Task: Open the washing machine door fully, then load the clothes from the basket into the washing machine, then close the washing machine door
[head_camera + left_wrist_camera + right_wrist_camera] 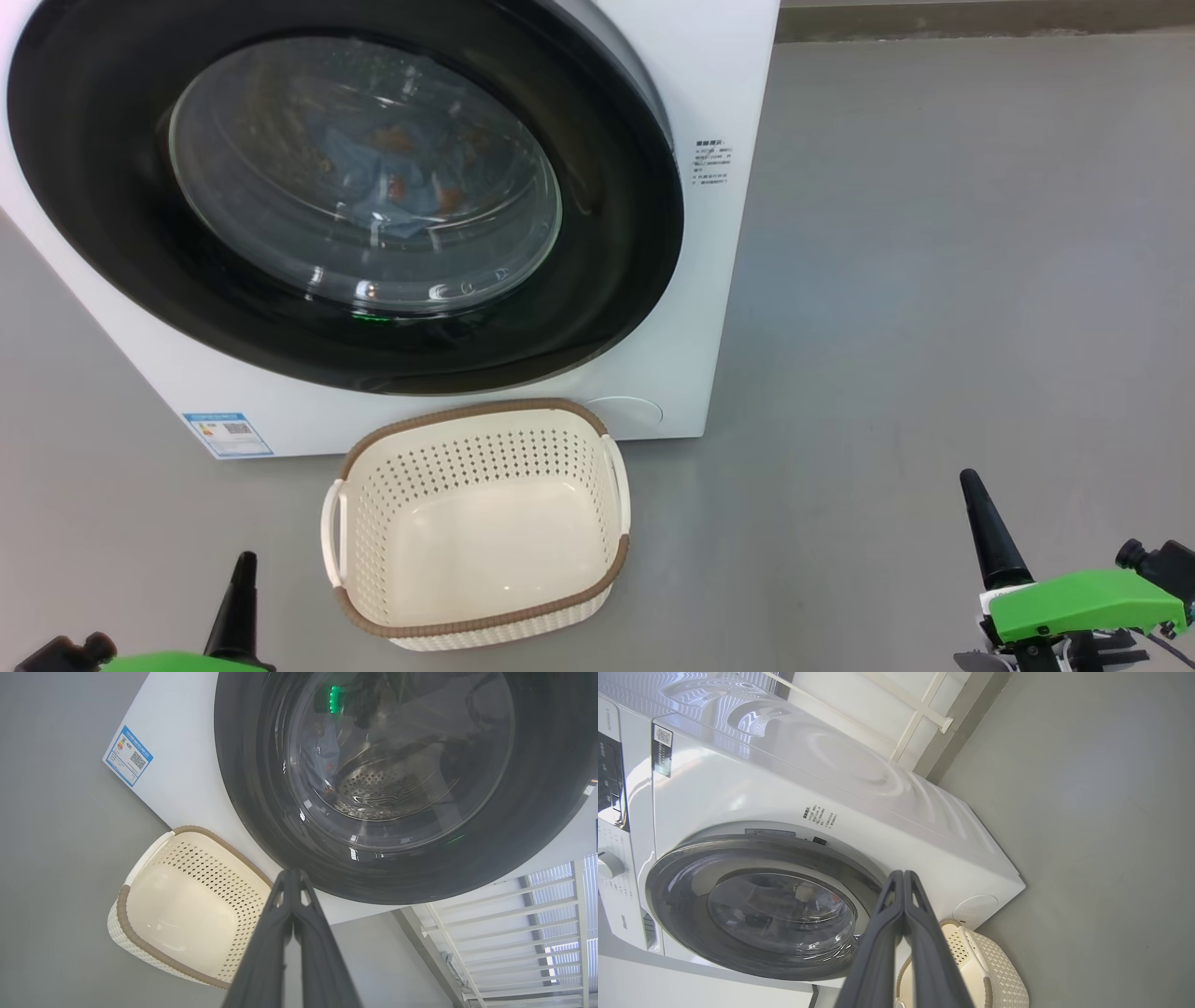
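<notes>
The washing machine (728, 280) stands at the upper left of the head view, on a grey floor. Its door (93, 187) lies shut against the front. Through the glass, light blue clothes (392, 168) with orange-brown prints lie in the drum. The cream basket (467, 413) sits on the floor before the machine with nothing in it. My left gripper (245, 560) is shut at the lower left, just left of the basket. My right gripper (971, 481) is shut at the lower right, well clear of it. The left wrist view looks past the shut left gripper (292, 875) at basket (187, 905) and door (243, 788).
A blue label (227, 434) marks the machine's lower left corner, and a round cover (624, 413) sits at its lower right. Open grey floor (934, 280) lies to the machine's right. White railing (514, 914) stands behind the machine. The control panel knob (607, 863) shows beside the door.
</notes>
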You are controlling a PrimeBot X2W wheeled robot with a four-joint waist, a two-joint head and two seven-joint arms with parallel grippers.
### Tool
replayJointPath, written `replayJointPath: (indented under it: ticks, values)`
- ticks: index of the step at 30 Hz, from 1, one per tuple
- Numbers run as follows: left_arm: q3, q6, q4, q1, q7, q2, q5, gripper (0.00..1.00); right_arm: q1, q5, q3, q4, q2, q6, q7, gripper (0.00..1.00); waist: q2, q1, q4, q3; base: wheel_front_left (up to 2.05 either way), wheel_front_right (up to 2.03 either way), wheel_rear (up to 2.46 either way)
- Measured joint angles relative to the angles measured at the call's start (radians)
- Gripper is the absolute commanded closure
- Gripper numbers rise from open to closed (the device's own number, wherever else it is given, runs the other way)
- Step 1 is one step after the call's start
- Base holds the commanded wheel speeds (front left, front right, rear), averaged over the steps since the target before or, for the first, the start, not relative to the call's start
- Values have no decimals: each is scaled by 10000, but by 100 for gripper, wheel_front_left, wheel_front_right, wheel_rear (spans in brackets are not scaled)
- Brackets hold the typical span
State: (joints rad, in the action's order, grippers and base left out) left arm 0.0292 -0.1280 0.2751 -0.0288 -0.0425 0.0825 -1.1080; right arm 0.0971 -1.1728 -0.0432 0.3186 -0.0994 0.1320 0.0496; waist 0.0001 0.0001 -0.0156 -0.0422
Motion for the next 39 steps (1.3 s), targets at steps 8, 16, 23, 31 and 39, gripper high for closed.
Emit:
replayJointPath:
  ticks: [8,16,23,31,39]
  values:
    - [86,0,8,-96,263,-42,-746,100,0,-667,-81,-54,48,0,-222,100,0,0,24,64,0,0,0]
    - [146,0,6,-148,445,-119,-1542,100,0,-1348,-240,-117,113,-2,-453,100,0,-1,48,129,0,0,0]
    - [205,0,6,-157,663,-171,-2207,100,0,-1933,-341,-169,161,-2,-673,100,0,-1,70,185,0,0,0]
    - [276,0,6,-229,884,-261,-2976,100,0,-2600,-435,-221,268,-2,-869,100,0,-1,94,249,0,0,0]
    - [374,0,4,-337,1122,-326,-3707,100,0,-3252,-610,-284,318,-2,-1114,100,0,0,118,313,0,0,0]
